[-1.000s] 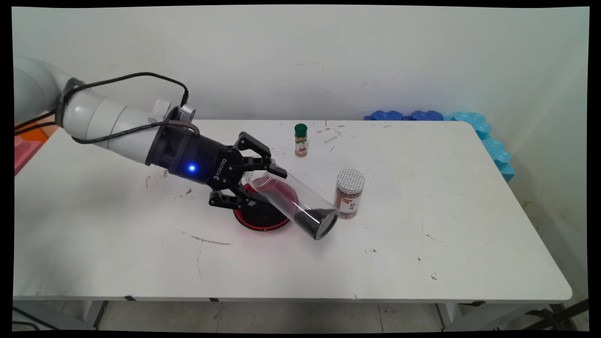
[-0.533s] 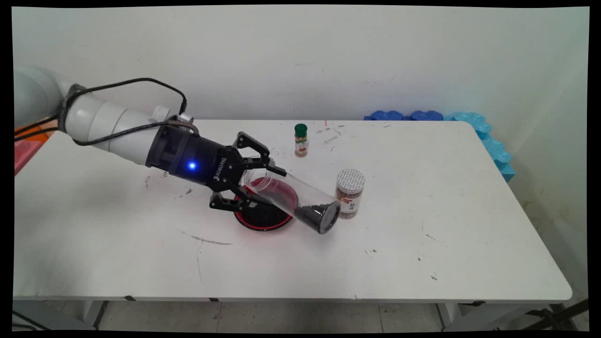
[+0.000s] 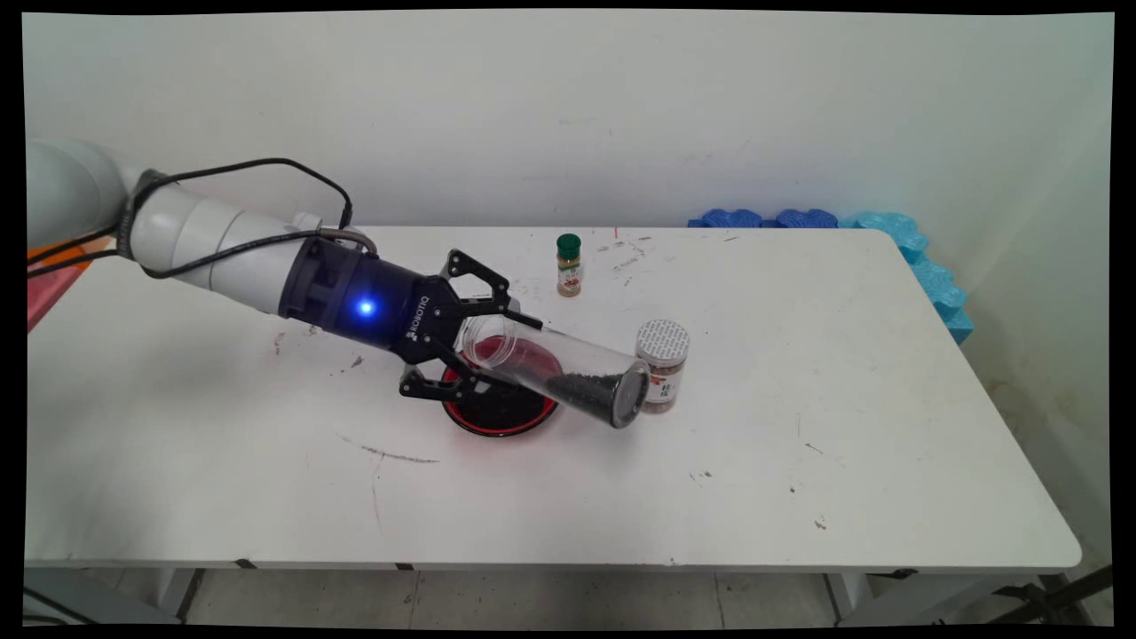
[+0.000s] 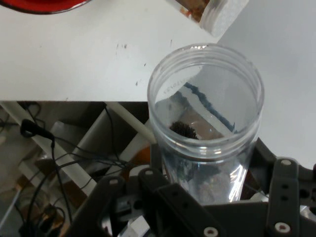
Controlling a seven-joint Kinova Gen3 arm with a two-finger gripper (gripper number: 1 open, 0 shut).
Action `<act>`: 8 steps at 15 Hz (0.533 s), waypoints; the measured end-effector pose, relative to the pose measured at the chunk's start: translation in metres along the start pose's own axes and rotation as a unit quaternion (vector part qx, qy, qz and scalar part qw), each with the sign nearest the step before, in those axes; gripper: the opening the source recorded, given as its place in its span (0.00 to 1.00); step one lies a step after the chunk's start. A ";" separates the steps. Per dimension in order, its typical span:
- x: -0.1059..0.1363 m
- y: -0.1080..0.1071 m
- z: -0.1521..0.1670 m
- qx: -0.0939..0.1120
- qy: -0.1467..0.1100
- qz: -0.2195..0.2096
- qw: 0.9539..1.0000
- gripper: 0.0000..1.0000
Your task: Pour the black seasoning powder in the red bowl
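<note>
My gripper [image 3: 508,351] is shut on a clear plastic jar [image 3: 555,373] close to its open mouth. The jar lies almost level, its closed end [image 3: 630,396] pointing right and slightly down, with black grains [image 3: 590,395] gathered there. Below it on the table sits a red plate [image 3: 466,422] holding more black grains. The jar's closed end is close beside a brown-filled jar with a white lid [image 3: 661,364]. In the hand view the clear jar's rim [image 4: 205,94] faces the camera between my gripper's [image 4: 212,185] fingers, with the red plate [image 4: 44,5] at the top left.
A small spice bottle with a green cap [image 3: 568,264] stands farther back. Blue foam pieces [image 3: 923,257] line the table's back right corner and right edge. A pink and orange thing [image 3: 49,284] lies beyond the left edge. The white table [image 3: 799,461] bears scattered dark marks.
The jar's closed end has swung up and to the right, so the jar lies flatter and nearer the white-lidded jar. The grains remain at the closed end.
</note>
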 end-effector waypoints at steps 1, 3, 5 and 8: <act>0.001 -0.001 0.000 -0.002 -0.002 -0.009 1.000 0.00; 0.004 -0.001 0.001 -0.005 -0.005 -0.027 1.000 0.00; 0.006 -0.002 0.002 -0.009 -0.008 -0.046 0.999 0.00; 0.010 -0.003 0.002 -0.014 -0.011 -0.071 0.997 0.00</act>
